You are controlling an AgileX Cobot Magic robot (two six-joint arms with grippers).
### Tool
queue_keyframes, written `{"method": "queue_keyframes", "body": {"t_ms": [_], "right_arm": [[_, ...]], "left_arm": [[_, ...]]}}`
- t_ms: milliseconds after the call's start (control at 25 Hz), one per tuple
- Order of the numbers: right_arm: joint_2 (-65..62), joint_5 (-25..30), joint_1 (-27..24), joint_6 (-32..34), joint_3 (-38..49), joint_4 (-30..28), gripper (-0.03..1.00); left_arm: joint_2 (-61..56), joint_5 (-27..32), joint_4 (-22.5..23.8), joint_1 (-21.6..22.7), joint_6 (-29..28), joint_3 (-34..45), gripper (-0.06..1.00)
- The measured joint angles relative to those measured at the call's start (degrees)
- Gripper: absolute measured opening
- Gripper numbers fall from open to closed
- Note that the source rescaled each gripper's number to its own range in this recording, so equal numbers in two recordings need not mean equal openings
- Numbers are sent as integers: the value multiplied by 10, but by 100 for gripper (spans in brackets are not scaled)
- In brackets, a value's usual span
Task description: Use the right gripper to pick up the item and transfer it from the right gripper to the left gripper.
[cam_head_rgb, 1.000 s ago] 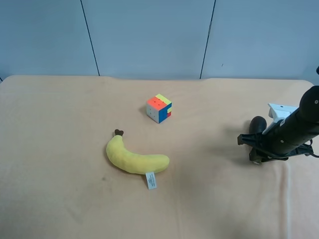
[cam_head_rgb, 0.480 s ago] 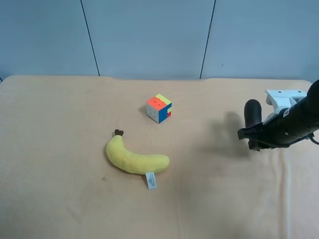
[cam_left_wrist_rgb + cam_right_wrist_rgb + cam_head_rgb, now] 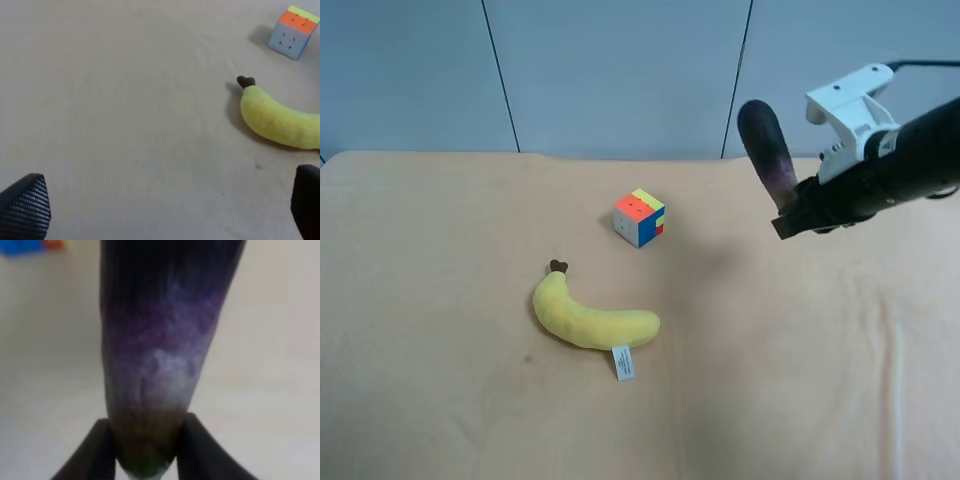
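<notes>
Table (image 3: pixel 440 400): is carrying the banana and the cube; the eggplant is not lying on it.
Banana (image 3: pixel 590 318): is lying at 7 o'clock from the cube, apart from it.
Eggplant (image 3: pixel 767 152): is being held clear of the table at 2 o'clock from the cube, dark end pointing to 11 o'clock.
Right gripper (image 3: pixel 790 215): is pinching the eggplant's greenish stem end.
Left gripper (image 3: pixel 165 210): is hanging spread wide, holding nothing.
Cube (image 3: pixel 640 218): is sitting alone.
Handling: probably light, smooth and tapering, so slippery; the free dark middle is offering the left gripper the best hold.

Cube (image 3: pixel 640 217), banana (image 3: pixel 592 318) mid-table, passable gap between; open cloth (image 3: pixel 440 350) around; eggplant (image 3: pixel 767 150) aloft blocks air at view's right.
</notes>
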Motion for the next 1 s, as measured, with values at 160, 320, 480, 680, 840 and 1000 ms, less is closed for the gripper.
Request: {"method": "queue_keyframes", "body": {"t_ms": [160,320,480,680,840,1000], "right_arm": [[-3,45,52,-68,-70,-32,0],[-3,59,101,-177,-104,-43,0],[-3,50,137,-257,-108,-43,0],[-3,48,146,-273,-108,-44,0],[-3,88,146,-273,-108,-56,0],[-2,118,144,-271,-106,-68,0]], "left_arm": [[0,0,0,0,0,0,93],[0,0,0,0,0,0,93],[0,0,0,0,0,0,93],[0,0,0,0,0,0,93],[0,0,0,0,0,0,93],[0,0,0,0,0,0,93]]}}
